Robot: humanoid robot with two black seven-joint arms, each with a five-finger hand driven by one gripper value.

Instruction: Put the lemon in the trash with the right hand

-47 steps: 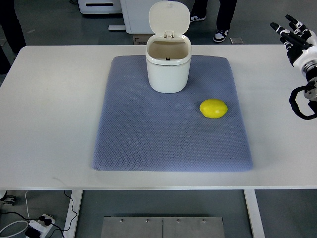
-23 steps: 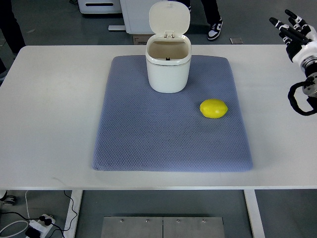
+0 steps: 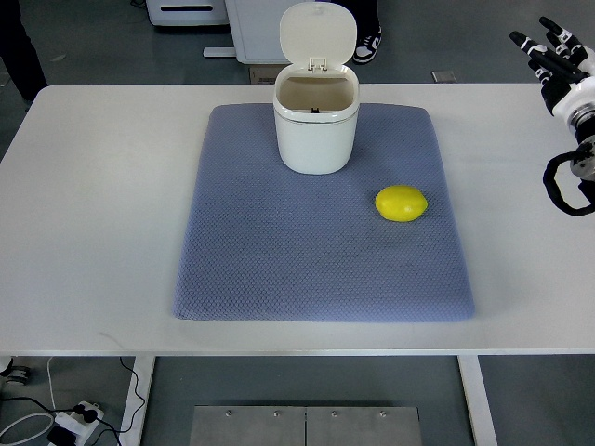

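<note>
Lemon unmoved (right hand higher)

The right robot hand is drifting slightly up and toward the right edge, fingers still spread, while a person's shoe is shifting leftward behind the counter.

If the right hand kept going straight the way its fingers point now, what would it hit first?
Probably nothing: the right hand points up-left, past the table's far edge toward the floor, away from the lemon. Depth is unclear.
</note>
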